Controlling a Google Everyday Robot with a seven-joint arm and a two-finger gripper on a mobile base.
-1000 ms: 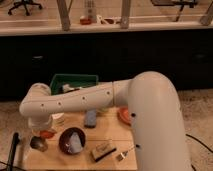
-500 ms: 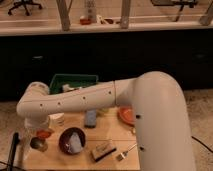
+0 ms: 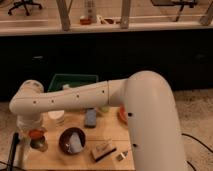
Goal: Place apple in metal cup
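Arm, big white tube, spans the wooden table so the hand hangs at far left. Small orange-red apple hangs directly over the small shiny steel cup, lined up for the drop. Hand's opening: nearly shut.

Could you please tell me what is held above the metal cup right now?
The apple hangs from the gripper, above the metal cup. The cup's inside mostly shows below the apple, but its depth there cannot be seen.
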